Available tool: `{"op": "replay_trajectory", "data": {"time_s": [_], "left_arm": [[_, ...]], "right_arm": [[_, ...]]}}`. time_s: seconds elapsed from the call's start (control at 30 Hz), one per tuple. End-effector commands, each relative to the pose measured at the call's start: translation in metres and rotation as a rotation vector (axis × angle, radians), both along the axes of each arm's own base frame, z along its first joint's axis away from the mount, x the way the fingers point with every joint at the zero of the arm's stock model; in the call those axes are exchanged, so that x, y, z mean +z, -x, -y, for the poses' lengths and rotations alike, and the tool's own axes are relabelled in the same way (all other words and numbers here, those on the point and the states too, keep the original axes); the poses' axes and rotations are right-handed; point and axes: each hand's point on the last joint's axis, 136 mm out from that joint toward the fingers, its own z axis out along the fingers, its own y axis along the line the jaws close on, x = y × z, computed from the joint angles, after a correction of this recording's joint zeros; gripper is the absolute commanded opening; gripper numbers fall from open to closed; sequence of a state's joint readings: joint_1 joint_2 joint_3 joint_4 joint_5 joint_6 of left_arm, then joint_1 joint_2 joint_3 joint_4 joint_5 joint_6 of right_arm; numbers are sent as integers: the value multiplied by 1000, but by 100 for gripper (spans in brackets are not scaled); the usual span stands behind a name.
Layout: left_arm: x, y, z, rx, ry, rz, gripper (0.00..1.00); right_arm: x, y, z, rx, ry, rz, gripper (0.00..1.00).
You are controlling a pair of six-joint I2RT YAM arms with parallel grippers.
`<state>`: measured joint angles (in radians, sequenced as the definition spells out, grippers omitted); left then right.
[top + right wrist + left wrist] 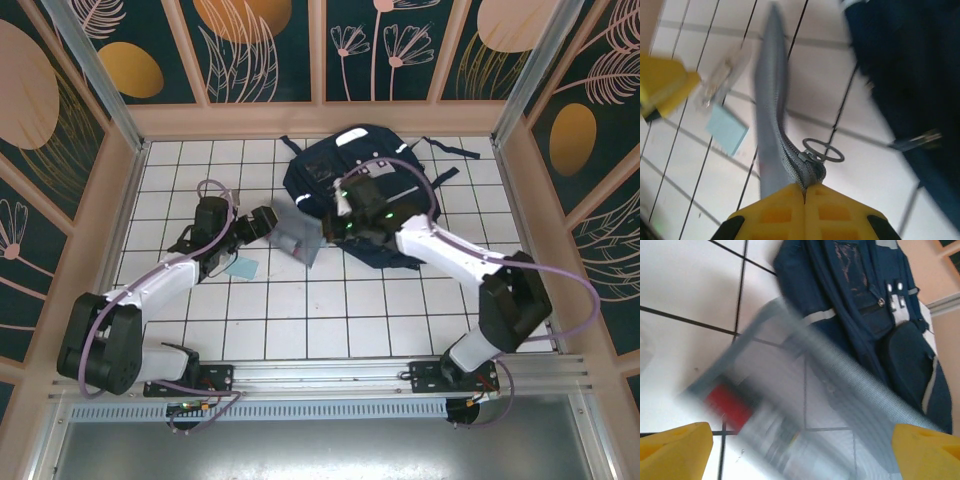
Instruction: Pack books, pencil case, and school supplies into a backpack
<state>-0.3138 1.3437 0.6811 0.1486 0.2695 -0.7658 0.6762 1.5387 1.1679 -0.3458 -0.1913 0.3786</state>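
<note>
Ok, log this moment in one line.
left gripper: open either side of case | right gripper: shut on case end | backpack: lying behind case

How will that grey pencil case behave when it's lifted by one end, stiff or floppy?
Probably floppy: the pencil case looks like soft mesh fabric, pinched at its zipper end by the right gripper. Likely light, though the red-and-white item inside may slide and make it swing. Its zipper ring could snag on the backpack.
</note>
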Motion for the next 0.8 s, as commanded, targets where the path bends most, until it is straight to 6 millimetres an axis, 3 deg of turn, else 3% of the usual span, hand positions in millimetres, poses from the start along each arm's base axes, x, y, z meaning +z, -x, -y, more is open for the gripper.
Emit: {"op": "replay_trajectory", "data": {"time_s": [0.0, 0.1, 0.37, 0.6, 0.63, 0.67, 0.77], "left_arm": [[8, -8, 19, -56, 111, 17, 92], [3, -10, 33, -66, 174, 3, 91], [-42, -12, 82, -65, 326, -114, 89], [-68, -17, 118, -86, 366, -161, 86], [-73, -17, 118, -85, 359, -171, 86], [-79, -16, 118, -81, 352, -181, 86], [-95, -12, 116, -73, 340, -212, 86]], "right_arm": [[3, -9, 44, -45, 78, 14, 0], [-3, -3, 61, -83, 68, -16, 0], [-51, 27, 63, -141, -45, -153, 0], [-48, 30, 56, -134, -105, -164, 0], [-47, 32, 54, -115, -109, -166, 5], [-46, 34, 52, -95, -107, -170, 22], [-55, 31, 56, -86, -56, -165, 56]]}}
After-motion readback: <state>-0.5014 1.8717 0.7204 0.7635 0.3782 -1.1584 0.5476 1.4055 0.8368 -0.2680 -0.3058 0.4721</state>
